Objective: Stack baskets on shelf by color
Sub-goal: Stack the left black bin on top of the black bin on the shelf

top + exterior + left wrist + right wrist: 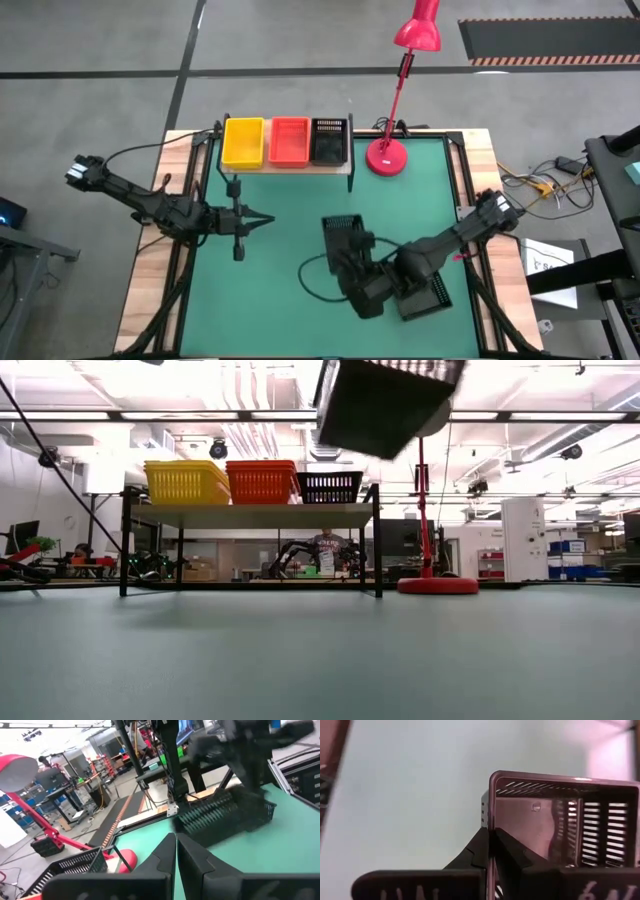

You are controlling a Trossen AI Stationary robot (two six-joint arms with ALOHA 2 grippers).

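Fingers of the right gripper [490, 851] pinch a black basket's [343, 236] rim (lifted for the shelf [290, 168]); left gripper [262, 222] waits closed, empty.

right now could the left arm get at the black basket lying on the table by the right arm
Probably not easily. The left gripper sits shut mid-table, and that black basket lies at the far right edge, with the right arm and the lifted black basket that the right gripper holds between them.
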